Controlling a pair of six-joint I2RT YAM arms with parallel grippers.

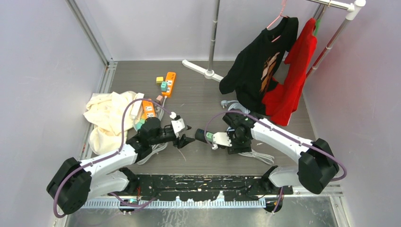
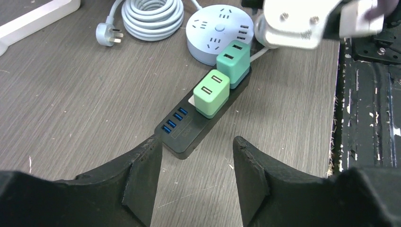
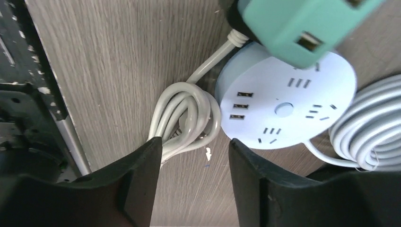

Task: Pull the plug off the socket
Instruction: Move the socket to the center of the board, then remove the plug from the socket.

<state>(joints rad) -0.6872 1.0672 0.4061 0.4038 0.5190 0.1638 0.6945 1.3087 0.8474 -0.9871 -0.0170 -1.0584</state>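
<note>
From above, you had both arms meeting at the black power strip (image 1: 201,134): the left gripper (image 1: 188,135) was at its near-left end and the right gripper (image 1: 213,138) at its other end. In the left wrist view, your left jaws were spread and empty, just short of the strip's USB end. On the strip stood the light green plug (image 2: 211,92) and, behind it, the teal plug (image 2: 233,57), both seated. In the right wrist view, the right jaws also stood apart and held nothing, hanging beside the round white socket (image 3: 288,104) next to the strip's far end. I judge that the approach step was in hand. Next, you needed one gripper to close on a plug and the other to steady the strip.
</note>
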